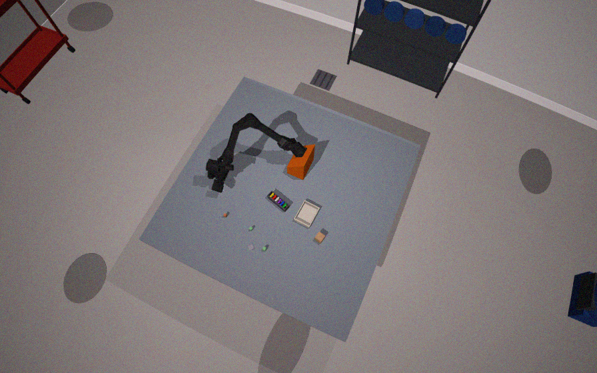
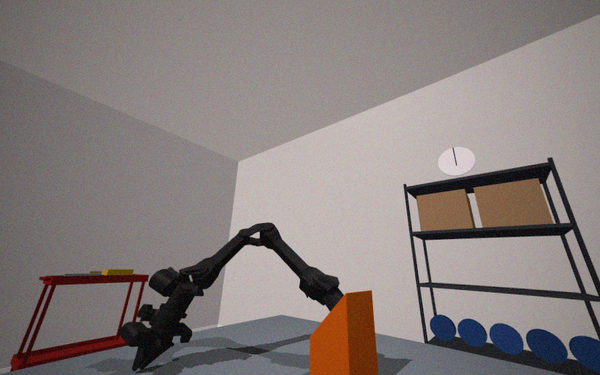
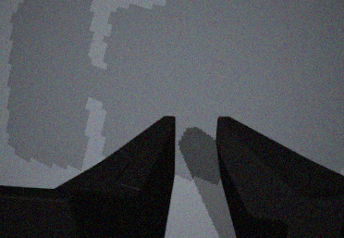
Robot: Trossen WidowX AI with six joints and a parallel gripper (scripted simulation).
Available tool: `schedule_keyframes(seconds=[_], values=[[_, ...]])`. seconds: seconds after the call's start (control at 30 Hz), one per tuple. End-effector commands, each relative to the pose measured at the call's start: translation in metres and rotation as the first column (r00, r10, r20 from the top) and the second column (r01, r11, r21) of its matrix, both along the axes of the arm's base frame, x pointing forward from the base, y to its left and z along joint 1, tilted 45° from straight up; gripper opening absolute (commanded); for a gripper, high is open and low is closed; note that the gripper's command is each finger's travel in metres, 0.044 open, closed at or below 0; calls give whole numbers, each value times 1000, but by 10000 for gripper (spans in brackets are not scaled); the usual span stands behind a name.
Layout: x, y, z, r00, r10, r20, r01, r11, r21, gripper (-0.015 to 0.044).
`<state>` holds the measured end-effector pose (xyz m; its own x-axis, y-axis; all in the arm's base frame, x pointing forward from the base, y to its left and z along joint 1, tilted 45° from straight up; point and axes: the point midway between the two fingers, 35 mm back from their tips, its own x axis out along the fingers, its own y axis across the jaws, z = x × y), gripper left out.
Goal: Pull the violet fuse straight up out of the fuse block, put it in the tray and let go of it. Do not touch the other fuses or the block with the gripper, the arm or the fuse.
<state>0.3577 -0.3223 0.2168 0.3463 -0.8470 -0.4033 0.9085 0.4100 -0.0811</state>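
One violet fuse [image 1: 280,202] among several, seated upright in the fuse block [image 1: 278,200], well apart from the gripper [image 1: 216,187] and off toward the tray [image 1: 306,213]. Likely light, stiff, smooth; best pinched by its exposed top. Long axis too small to tell; row runs toward the tray. Jaws slightly parted, holding nothing, low over the mat [image 1: 356,194].
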Motion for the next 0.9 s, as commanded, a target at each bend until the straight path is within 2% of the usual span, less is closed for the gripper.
schedule_keyframes(seconds=[0.0, 0.17, 0.33, 0.6, 0.73, 0.87], values=[[25, 49, -41, 993, 79, -85, -72, 993, 89, 74], [38, 117, -100, 954, 179, -239, -132, 971, 199, 74], [32, 184, -150, 875, 272, -401, -170, 947, 273, 74], [-21, 289, -215, 608, 371, -702, -229, 928, 293, 74], [-54, 321, -229, 468, 360, -807, -272, 927, 256, 74], [-56, 322, -230, 460, 359, -812, -275, 927, 254, 74]])
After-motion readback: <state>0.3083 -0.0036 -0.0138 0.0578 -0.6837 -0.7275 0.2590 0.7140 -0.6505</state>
